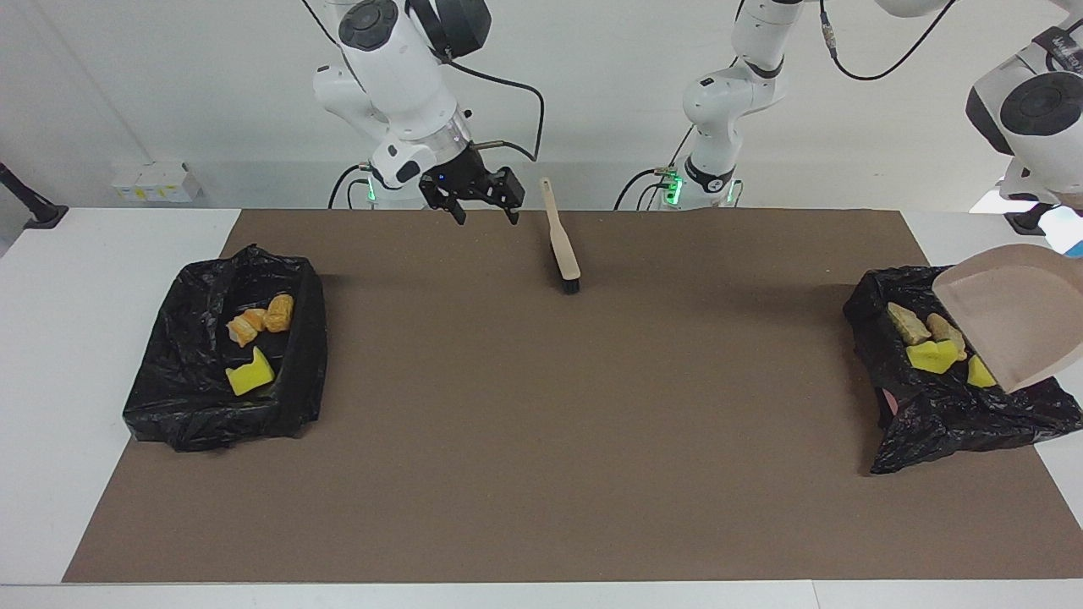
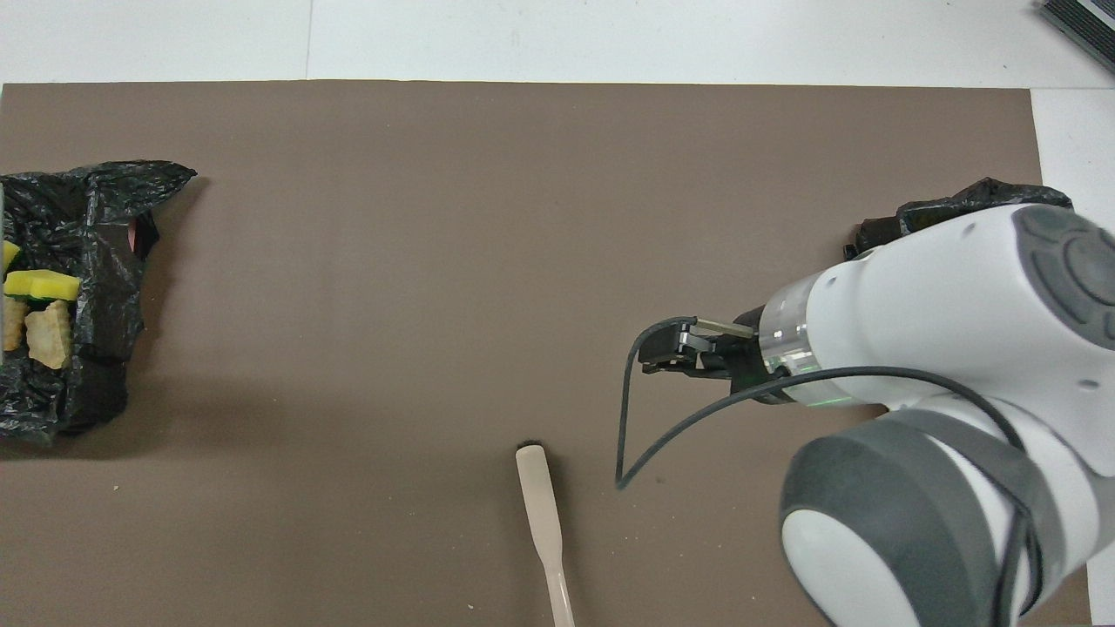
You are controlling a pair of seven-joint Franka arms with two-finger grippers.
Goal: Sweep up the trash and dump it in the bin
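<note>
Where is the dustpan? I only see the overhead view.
Observer: The dustpan hangs tilted over the bin at the left arm's end.
Operator: What's in the other bin, under the big arm?
Observer: The other bin holds a yellow sponge piece and orange bread chunks.
Operator: Is the right hand holding the brush?
Observer: No. The right hand is open and empty in the air; the brush lies on the mat.

Yellow sponge pieces and tan chunks of trash [image 1: 931,342] are seen lying inside two black-lined bins [image 1: 948,406]
</note>
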